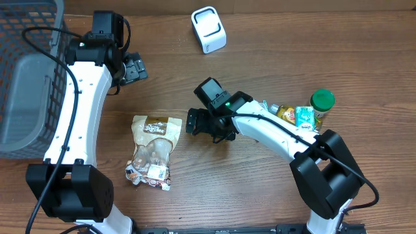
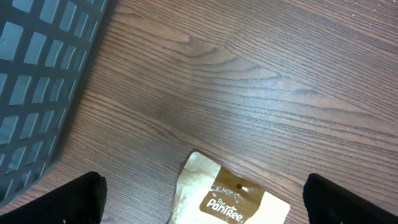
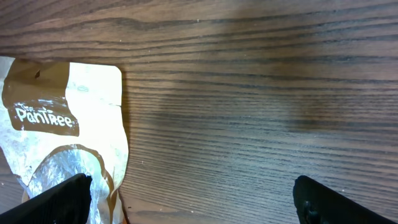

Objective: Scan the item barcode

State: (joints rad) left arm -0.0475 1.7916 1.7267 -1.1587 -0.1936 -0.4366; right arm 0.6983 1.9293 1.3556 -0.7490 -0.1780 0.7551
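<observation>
From above, the pouch [image 1: 153, 151] lies flat on the table [image 1: 260, 188], left of centre and toward the front edge, label up. The right gripper [image 1: 192, 121] sits just beside the pouch's upper right corner, jaws spread wide with nothing in them. The left gripper [image 1: 138, 67] hangs over bare wood further back, well apart from the pouch, also wide open and empty. A grey basket [image 1: 58, 39] takes up the far left corner, a white scanner [image 1: 208, 30] stands near the back edge at the middle, and a green-lidded jar [image 1: 321, 103] stands with a few small packs [image 1: 296, 115] toward the right edge. From the left wrist, the two dark fingers [image 2: 68, 202] show only at the bottom corners, far apart; the pouch's brown top [image 2: 230, 199] peeks in between them at the bottom, and the basket wall [image 2: 37, 81] fills the upper left. From the right wrist, the fingers [image 3: 59, 202] again sit at the bottom corners, wide apart, with mostly wood between them; the pouch [image 3: 62, 124] lies at the left, partly behind the left finger.
</observation>
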